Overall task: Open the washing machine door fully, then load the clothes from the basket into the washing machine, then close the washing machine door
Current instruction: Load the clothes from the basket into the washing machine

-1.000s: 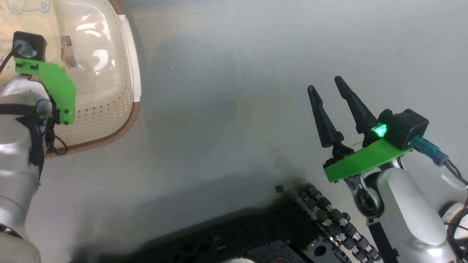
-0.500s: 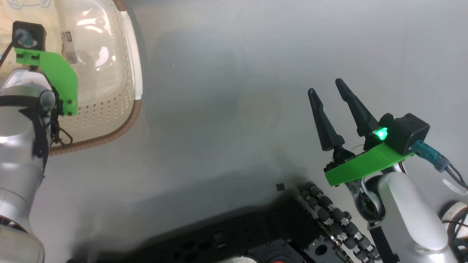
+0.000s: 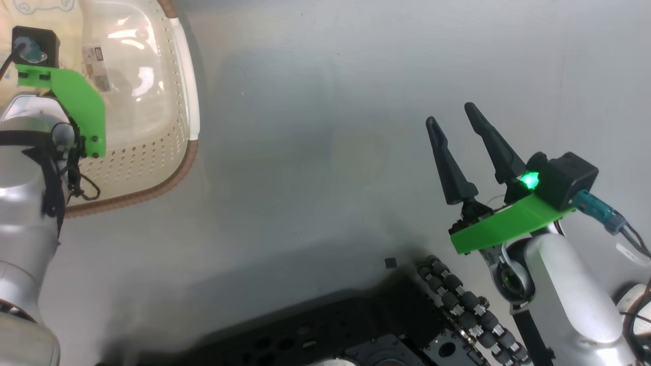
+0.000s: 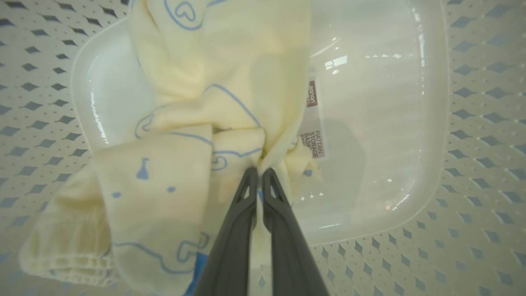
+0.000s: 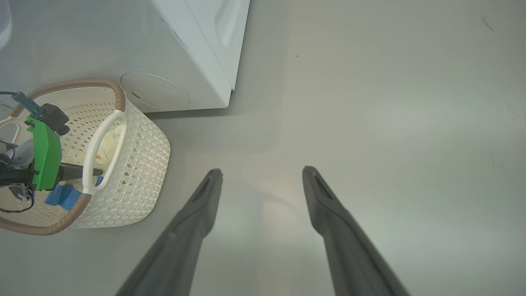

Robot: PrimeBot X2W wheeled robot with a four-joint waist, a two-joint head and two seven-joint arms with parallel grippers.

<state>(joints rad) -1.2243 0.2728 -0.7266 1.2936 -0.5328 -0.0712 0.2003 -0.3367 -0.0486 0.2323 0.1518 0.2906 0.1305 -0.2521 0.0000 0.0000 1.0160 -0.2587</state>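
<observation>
Bunching into a soft knot inside the basket, the clothes are cream-yellow fabric with a limp, slightly fuzzy look. They are printed with thin blue bear outlines and show a bright blue patch at one edge, beside a waffle-textured hem. The left gripper reaches down into the basket. Its two long, dark grey tapered fingers are pressed together at the tips with a fold of the cloth pinched between them, and the fabric puckers into tight creases at that spot.

Under the bundle, the basket's bottom is a glossy, smooth rounded rectangle of cream-white plastic. A label sticker lies flat on it, its one long edge tucked under the cloth. The walls rise around it, pierced with rows of small diamond-shaped holes. They are topped by a brown woven-look rim and a smooth white handle.

Just beyond the basket stands the washing machine, a white, hard-edged box with a shallow round cover low on its front. The floor around the basket is plain matte grey.

Well apart from the basket, the right gripper hangs over bare floor. Its slim pointed fingers are spread wide and hold nothing.
</observation>
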